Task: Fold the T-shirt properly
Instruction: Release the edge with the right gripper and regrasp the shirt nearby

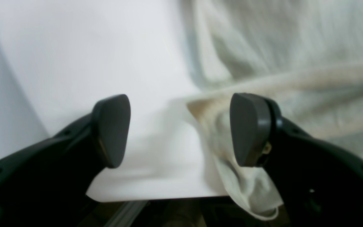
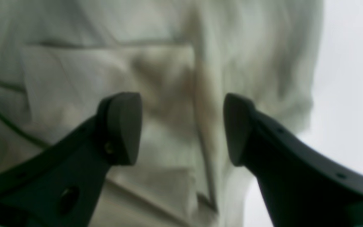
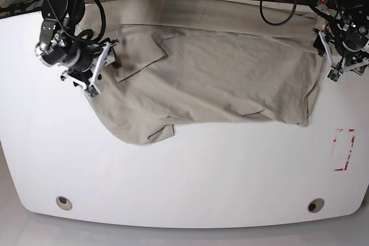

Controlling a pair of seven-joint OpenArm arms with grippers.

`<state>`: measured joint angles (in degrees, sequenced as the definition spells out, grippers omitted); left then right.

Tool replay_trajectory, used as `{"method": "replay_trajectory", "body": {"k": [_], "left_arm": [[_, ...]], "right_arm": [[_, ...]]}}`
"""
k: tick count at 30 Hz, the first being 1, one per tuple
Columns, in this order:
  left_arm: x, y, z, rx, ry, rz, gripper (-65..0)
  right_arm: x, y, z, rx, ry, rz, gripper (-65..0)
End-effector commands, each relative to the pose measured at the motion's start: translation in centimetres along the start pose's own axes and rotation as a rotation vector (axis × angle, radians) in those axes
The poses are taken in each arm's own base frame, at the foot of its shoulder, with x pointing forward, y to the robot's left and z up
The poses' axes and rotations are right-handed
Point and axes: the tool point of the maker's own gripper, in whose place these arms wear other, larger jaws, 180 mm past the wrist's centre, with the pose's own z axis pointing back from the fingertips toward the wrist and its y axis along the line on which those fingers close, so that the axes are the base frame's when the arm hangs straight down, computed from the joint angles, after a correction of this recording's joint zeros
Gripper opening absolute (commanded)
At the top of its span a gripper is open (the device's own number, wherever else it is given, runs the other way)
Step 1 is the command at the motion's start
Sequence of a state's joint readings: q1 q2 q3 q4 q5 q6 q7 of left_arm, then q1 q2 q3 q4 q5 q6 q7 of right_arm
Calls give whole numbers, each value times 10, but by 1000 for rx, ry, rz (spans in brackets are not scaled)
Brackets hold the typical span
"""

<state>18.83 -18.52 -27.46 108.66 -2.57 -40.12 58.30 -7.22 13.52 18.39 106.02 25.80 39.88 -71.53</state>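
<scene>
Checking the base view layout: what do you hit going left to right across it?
Right gripper → T-shirt → left gripper → red marking on the white table.

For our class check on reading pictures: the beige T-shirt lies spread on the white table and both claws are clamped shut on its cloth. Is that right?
Not quite. The T-shirt does lie spread on the white table, but the left claw and the right claw are both open, gripping nothing, as the two wrist views show.
</scene>
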Motion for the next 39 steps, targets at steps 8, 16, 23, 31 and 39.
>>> {"method": "replay_trajectory", "body": {"k": [8,16,23,31,39], "left_arm": [[-2,5,3,18,8,-12,-192],[-8,1,3,7,22,-16,-192],[-3,-13,-1,-28,17,-47,-192],[0,-15,-2,-33,12,-52,-192],[4,-25,-4,-59,5,-78,-192]], "right_arm": [[12,11,-27,26,4,86,-265],[6,3,-46,59,5,18,-265],[14,0,-49,61,-26,9,-331],[16,-1,-50,62,-31,6,-615],[37,-2,-34,27,-89,55,-650]]}}
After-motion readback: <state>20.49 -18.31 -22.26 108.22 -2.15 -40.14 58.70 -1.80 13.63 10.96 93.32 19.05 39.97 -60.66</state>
